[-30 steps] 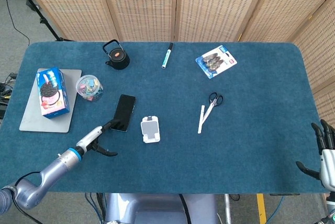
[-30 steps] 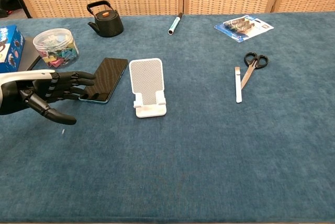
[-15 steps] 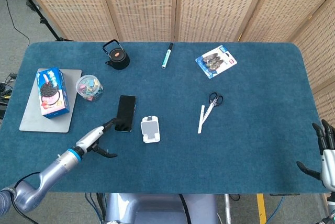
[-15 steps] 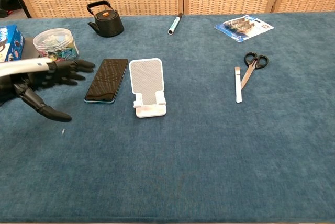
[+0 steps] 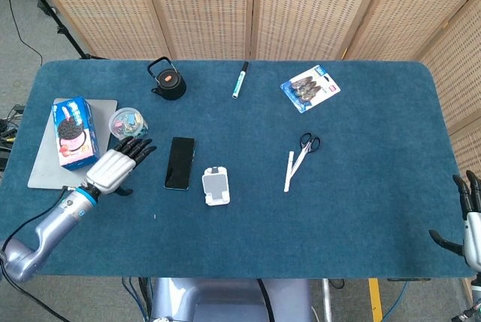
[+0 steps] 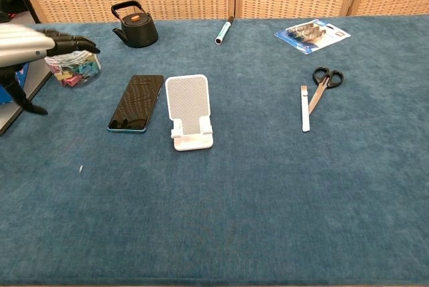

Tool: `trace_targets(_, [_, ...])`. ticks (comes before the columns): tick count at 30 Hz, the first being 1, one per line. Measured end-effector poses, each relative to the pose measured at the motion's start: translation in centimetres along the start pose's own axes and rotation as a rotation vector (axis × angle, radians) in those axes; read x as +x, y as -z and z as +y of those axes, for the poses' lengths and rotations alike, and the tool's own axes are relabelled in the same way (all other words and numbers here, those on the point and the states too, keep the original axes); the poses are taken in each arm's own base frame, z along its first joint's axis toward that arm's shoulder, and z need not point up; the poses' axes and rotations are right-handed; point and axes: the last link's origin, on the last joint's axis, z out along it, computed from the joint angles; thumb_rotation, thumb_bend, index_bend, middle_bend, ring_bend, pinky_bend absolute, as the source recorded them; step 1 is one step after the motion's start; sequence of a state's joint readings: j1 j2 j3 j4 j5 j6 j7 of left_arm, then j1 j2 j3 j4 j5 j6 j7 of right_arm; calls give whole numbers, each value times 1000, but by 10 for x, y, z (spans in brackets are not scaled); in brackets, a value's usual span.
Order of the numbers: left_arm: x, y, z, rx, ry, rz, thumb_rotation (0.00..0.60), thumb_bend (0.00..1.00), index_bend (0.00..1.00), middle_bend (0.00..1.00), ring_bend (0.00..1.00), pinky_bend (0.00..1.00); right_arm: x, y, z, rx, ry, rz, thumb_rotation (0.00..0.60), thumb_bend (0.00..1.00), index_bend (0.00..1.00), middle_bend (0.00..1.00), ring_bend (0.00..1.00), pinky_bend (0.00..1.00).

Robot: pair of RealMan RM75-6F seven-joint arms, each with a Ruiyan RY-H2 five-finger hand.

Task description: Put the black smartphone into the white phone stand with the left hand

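Note:
The black smartphone [image 5: 179, 162] [image 6: 137, 102] lies flat on the blue table cloth, just left of the white phone stand [image 5: 216, 186] [image 6: 189, 110]. The stand is upright and holds nothing. My left hand [image 5: 116, 166] [image 6: 37, 47] hovers to the left of the phone, apart from it, palm down with fingers spread and nothing in it. My right hand [image 5: 469, 217] shows only at the far right edge of the head view, fingers apart and holding nothing.
A tub of coloured clips [image 5: 128, 126] [image 6: 71, 65] sits just beyond my left hand. A blue cookie box [image 5: 74, 132] rests on a grey board [image 5: 49, 171]. A black kettle [image 5: 168, 80], a marker [image 5: 240, 79], a blister pack [image 5: 310, 88], scissors [image 5: 307, 144] and a white stick [image 5: 288, 171] lie farther off.
My left hand has drawn back from the phone's near end to the left and up. The phone, nudged straighter earlier, now lies still beside the stand.

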State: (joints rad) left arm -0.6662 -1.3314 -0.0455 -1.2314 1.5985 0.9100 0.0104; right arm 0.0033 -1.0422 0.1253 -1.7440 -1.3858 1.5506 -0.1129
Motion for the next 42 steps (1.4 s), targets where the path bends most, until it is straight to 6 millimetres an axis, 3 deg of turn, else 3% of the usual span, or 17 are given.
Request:
trace_targets(6, [10, -31, -14, -52, -324, 63, 600, 0, 0, 0, 0, 0, -5, -3, 1, -15, 18, -9, 600, 0, 0, 0, 0, 0])
trace_targets(15, [6, -64, 3, -260, -539, 96, 600, 0, 0, 0, 0, 0, -7, -8, 6, -51, 30, -10, 600, 0, 0, 0, 0, 0])
trace_targets(22, [-2, -71, 7, -328, -560, 73, 600, 0, 0, 0, 0, 0, -8, -11, 10, -65, 32, -16, 600, 0, 0, 0, 0, 0])
trace_targets(42, [-16, -102, 47, -448, -571, 11, 600, 19, 0, 0, 0, 17, -10, -15, 14, -88, 43, -29, 600, 0, 0, 0, 0, 0])
